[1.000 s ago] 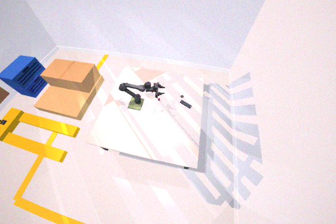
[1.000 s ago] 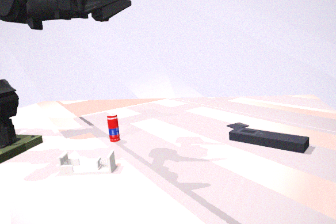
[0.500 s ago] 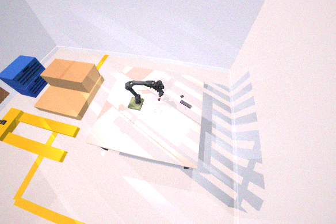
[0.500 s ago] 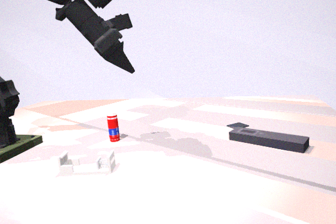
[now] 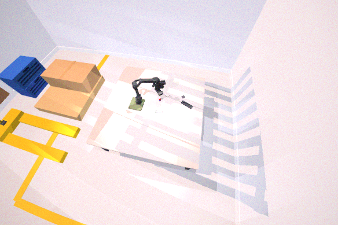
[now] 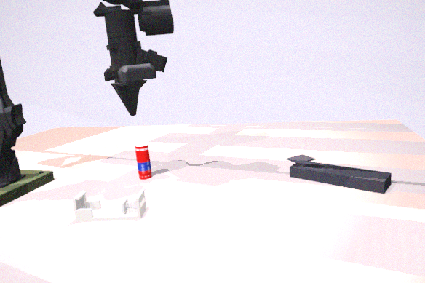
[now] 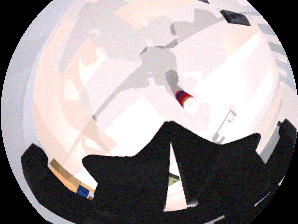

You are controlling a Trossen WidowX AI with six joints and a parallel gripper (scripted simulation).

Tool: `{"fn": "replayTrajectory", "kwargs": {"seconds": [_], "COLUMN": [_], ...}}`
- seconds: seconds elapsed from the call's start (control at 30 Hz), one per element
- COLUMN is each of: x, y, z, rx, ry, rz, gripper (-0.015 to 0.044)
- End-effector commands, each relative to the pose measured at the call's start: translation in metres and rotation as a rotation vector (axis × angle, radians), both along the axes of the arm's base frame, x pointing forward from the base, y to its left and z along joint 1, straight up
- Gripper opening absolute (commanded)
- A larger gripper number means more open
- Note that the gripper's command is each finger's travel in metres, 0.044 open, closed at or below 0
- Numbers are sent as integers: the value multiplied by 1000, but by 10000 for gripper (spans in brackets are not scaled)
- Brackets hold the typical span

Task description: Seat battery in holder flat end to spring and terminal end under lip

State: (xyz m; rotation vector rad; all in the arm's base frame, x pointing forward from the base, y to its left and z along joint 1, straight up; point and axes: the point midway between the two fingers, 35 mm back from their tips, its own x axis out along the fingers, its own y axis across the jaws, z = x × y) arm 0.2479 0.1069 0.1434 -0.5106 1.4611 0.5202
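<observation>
A red battery (image 6: 143, 162) (image 5: 159, 98) (image 7: 181, 96) with a blue band stands upright on the table. A white battery holder (image 6: 109, 205) (image 7: 229, 120) lies in front of it, nearer the camera, with its spring at the right end. My gripper (image 6: 131, 110) (image 5: 158, 91) (image 7: 174, 179) is shut on nothing and points down. It hangs well above the table, over and slightly left of the battery, touching neither it nor the holder.
A long dark box (image 6: 340, 175) (image 5: 187, 104) lies on the table to the right, with a small dark flat piece (image 6: 300, 158) at its left end. The arm's green base plate (image 6: 22, 185) (image 5: 136, 104) is at the left. Cardboard boxes (image 5: 70, 87) stand to the left of the table.
</observation>
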Motion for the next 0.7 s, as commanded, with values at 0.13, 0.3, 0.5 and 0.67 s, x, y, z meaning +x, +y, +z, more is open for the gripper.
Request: {"fn": "replayTrajectory", "kwargs": {"seconds": [0.13, 0.3, 0.5, 0.67], "x": [2, 2, 0, 4], "y": [1, 2, 1, -3], "z": [-26, -63, -80, -80], "rx": [-12, -12, -12, -12], "ry": [17, 17, 17, 17], "rz": [13, 13, 13, 13], "gripper": [0, 0, 0, 0]}}
